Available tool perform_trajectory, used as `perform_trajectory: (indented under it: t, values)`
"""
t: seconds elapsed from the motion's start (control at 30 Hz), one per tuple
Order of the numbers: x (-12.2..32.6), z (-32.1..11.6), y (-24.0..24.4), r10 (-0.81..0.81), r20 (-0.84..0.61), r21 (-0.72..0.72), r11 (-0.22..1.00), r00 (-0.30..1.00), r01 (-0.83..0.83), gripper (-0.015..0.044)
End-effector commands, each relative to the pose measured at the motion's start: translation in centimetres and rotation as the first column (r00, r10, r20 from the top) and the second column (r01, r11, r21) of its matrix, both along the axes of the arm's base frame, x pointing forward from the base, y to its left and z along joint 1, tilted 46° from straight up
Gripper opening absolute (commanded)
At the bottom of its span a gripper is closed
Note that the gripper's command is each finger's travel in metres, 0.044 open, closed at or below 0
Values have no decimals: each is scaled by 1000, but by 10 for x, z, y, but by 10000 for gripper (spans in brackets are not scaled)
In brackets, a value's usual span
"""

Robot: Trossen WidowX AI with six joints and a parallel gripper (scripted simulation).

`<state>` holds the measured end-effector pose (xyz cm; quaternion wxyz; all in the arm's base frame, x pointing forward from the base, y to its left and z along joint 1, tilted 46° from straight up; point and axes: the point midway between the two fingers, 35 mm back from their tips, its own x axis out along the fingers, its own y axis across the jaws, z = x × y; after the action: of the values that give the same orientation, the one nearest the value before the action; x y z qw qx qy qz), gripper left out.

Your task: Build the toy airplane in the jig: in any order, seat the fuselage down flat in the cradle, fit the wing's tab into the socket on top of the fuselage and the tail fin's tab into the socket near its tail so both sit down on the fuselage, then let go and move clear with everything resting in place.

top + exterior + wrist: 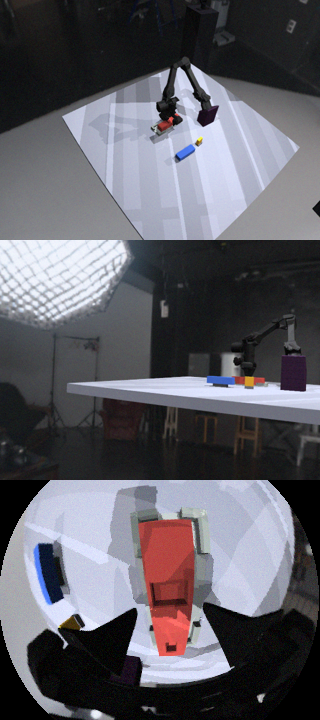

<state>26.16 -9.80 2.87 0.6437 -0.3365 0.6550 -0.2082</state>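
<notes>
The red fuselage (164, 125) (238, 380) (167, 555) lies in the pale grey cradle (153, 127) (202, 535), between its raised corners, and looks flat. Its larger top socket and small tail socket are both empty. My gripper (171, 119) (248, 374) (170, 608) is open, with one finger on each side of the fuselage behind the larger socket and a gap to both sides. The blue wing (185, 152) (221, 380) (48, 575) rests on the table, tab underneath. The yellow tail fin (199, 141) (248, 381) (70, 623) stands upright near one end of the wing.
A dark purple block (206, 116) (293, 373) (132, 670) stands upright by the arm's base, on the tail fin's side of the cradle. Striped shadows fall across the pale table (144, 180) (155, 395).
</notes>
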Motion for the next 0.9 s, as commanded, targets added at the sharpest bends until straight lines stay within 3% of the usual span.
perform_trajectory:
  t: [0.0, 0.3, 0.73, 0.87]
  values:
    - [1, 2, 2, -1, 1, 1, 1000, 1000, 1, 440]
    - [-5, 74, 77, 5, -8, 0, 1000, 1000, -5, 440]
    - [0, 67, 79, -44, 43, 6, 999, 998, 44, 440]
    - [23, 45, 111, -41, 43, 19, 999, 998, 40, 440]
